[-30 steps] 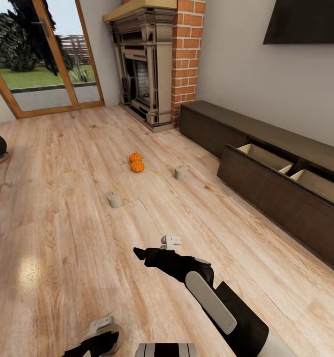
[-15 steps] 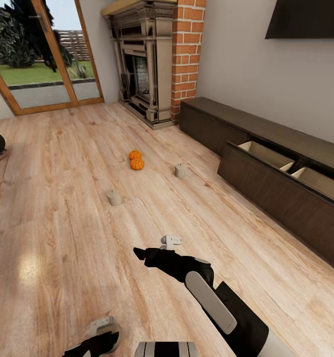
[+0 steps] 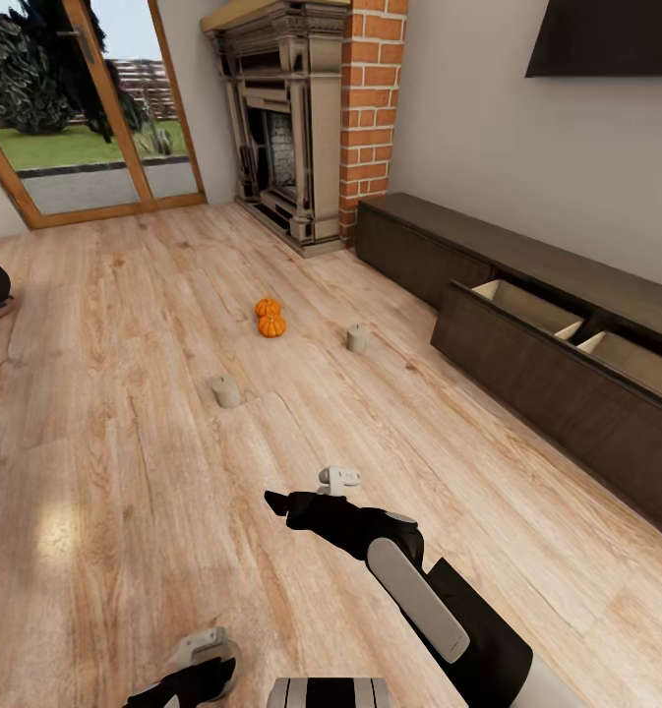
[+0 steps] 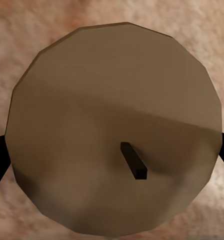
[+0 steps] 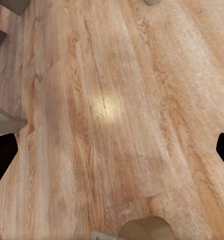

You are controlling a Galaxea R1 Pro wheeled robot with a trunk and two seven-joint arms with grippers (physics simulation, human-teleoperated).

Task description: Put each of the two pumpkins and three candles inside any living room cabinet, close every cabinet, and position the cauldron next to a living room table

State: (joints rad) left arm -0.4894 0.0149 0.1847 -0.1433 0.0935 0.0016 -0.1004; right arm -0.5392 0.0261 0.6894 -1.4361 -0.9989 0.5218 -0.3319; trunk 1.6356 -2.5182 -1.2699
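The head view looks over a living-room wood floor (image 3: 124, 472) toward a stone fireplace (image 3: 281, 118) with a brick column (image 3: 370, 108) beside it and a glazed patio door (image 3: 75, 108) on the left. Along the right wall runs the cabinet (image 3: 527, 334), its nearer pull-out front tipped open so the pale beige interior shows, while the farther front by the fireplace is flush. Two orange pumpkins (image 3: 270, 320) sit touching each other on the floor in front of the fireplace. One beige candle (image 3: 357, 338) stands to their right, between them and the cabinet, and another candle (image 3: 226, 391) stands nearer the robot, well apart from the first. The right gripper (image 3: 316, 492) hangs over bare floor with its fingers spread apart and nothing between them; its wrist view shows floorboards with dark fingertips at both edges. The left gripper (image 3: 205, 654) is low at the near edge of the head view; its wrist camera looks straight down on the round top and dark wick of a third candle (image 4: 112, 135), which is clamped between the two dark fingers showing at either side
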